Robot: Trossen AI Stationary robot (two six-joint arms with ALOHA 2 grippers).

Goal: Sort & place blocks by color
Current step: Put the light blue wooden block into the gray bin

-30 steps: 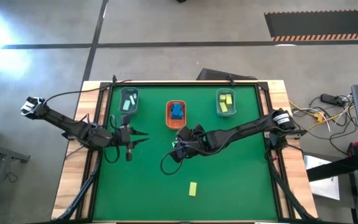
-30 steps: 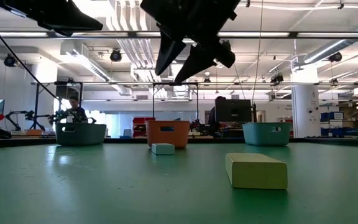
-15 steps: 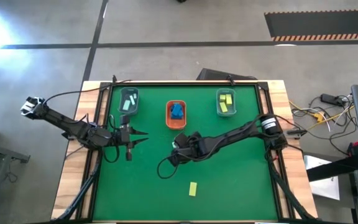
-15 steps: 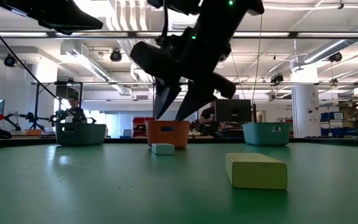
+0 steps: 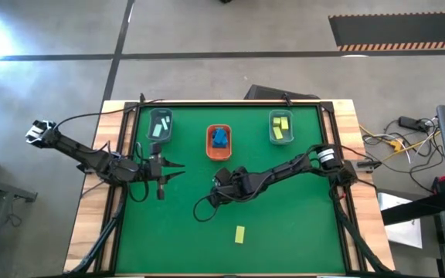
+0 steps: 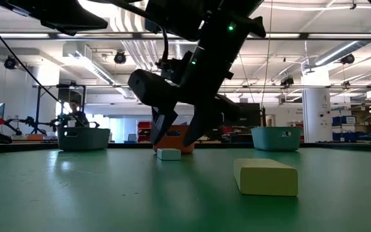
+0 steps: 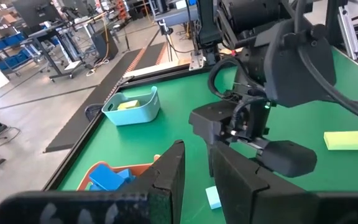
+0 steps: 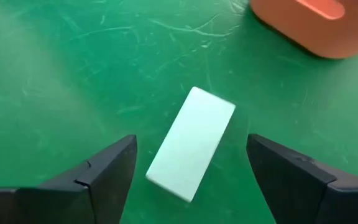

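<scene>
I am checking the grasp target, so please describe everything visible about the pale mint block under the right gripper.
The mint block is a small, plain rectangular bar, pale mint-green with smooth matte faces and sharp edges. It lies flat on the green table, close to the orange tray but apart from it. It sits skewed between the open fingers of the right gripper, which hovers over it; nothing but the table touches it.

a grey concrete floor surrounds the table, and ceiling lights hang in the open workshop behind.
</scene>
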